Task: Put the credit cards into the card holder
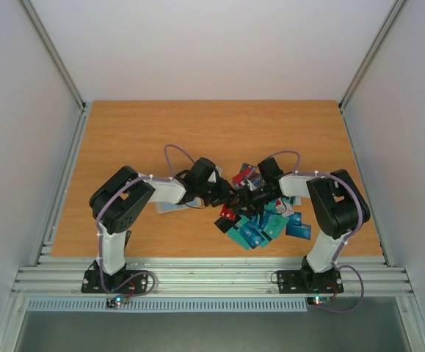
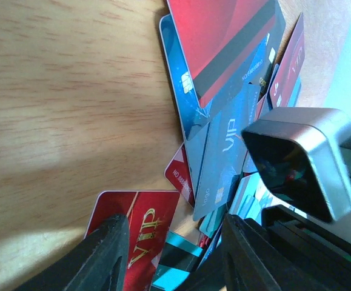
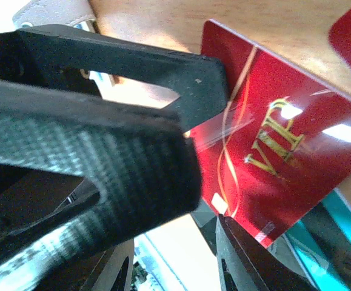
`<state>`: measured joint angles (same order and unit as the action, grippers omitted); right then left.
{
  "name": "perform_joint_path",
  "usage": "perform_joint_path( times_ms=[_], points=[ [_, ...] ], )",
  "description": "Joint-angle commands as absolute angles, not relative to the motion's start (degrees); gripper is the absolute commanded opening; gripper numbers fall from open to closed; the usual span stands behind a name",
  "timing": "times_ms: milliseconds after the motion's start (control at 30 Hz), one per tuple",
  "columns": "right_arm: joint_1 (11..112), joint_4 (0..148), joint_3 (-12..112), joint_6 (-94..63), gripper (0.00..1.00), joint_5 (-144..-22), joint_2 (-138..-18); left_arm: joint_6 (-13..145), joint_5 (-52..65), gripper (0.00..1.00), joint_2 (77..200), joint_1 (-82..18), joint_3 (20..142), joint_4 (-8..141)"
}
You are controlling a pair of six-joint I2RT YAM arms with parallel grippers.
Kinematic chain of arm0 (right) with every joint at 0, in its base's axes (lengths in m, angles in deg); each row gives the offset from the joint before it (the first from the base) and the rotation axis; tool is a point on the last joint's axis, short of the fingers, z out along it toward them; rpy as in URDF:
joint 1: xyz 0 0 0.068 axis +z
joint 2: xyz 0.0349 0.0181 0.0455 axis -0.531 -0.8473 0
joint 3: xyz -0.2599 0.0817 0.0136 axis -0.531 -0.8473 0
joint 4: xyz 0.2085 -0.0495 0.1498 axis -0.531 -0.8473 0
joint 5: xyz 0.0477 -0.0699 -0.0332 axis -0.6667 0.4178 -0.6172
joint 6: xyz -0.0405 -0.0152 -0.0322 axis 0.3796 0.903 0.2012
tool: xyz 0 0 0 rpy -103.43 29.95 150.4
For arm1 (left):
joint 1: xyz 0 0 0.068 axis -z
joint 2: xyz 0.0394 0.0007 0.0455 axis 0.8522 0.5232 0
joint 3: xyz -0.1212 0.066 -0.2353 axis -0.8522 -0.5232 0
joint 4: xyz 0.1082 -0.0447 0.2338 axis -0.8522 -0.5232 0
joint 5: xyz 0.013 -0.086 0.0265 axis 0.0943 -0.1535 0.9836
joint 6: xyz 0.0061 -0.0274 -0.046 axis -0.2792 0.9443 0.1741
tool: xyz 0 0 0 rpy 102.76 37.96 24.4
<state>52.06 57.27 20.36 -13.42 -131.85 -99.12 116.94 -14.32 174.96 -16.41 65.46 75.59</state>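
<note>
The credit cards lie in a loose pile of teal, blue, red and black right of centre. The cream card holder lies on the table under my left forearm; a cream corner of it with a clasp shows in the right wrist view. My left gripper and right gripper meet tip to tip at the pile's left edge. The left gripper stands open over a red VIP card. My right gripper is open too, one finger at that red VIP card's near edge.
The right gripper's silver camera housing hangs close over the pile in the left wrist view. A large red card and a blue VIP card lie overlapped beyond the fingers. Metal rails run along the table's near edge.
</note>
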Motion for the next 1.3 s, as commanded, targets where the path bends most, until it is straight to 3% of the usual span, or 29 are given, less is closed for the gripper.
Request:
perform_joint_path(
  times_ms=[0,300,567,900,1267],
  points=[
    [52.47,61.27,20.12,-15.59,0.38,-134.13,-94.0,115.98,-16.39,0.45,173.39,-14.5,64.37,75.68],
    [52.38,45.39,17.17,-11.5,0.38,-122.19,-80.9,100.37,-12.23,0.45,166.24,-14.17,69.25,55.55],
    [52.38,37.73,15.53,-12.12,0.38,-110.39,-73.65,83.56,-5.57,0.47,173.91,-8.2,79.8,39.4],
    [52.27,32.88,16.65,-12.19,0.38,-106.3,-68.79,78.85,8.9,0.49,179.5,-0.8,82.71,28.22],
    [52.34,31.21,18.29,-12.78,0.38,-105.64,-67.31,82.14,18.77,0.51,168.26,3.33,79.83,21.9]
  ],
)
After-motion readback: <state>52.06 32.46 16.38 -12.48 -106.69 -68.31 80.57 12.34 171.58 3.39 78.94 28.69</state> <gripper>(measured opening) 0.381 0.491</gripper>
